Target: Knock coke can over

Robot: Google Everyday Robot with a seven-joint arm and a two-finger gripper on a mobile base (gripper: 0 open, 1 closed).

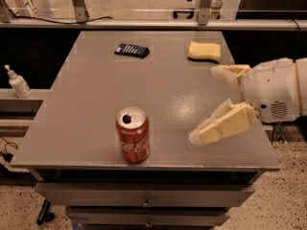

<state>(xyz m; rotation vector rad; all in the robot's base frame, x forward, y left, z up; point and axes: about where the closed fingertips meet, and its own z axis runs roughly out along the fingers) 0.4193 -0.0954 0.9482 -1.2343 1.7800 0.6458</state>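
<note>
The coke can [133, 134] is red with white script and a silver top. It stands upright near the front edge of the grey table [96, 90], left of centre. My gripper [207, 104] comes in from the right above the table, level with the can and well to its right, not touching it. Its two cream fingers are spread apart with nothing between them: one fingertip [201, 134] points toward the can, the other [218, 72] lies further back.
A yellow sponge [204, 51] lies at the back right of the table. A flat dark blue packet [131, 50] lies at the back centre-left. A white pump bottle [18, 81] stands on a lower shelf to the left. Drawers sit under the tabletop.
</note>
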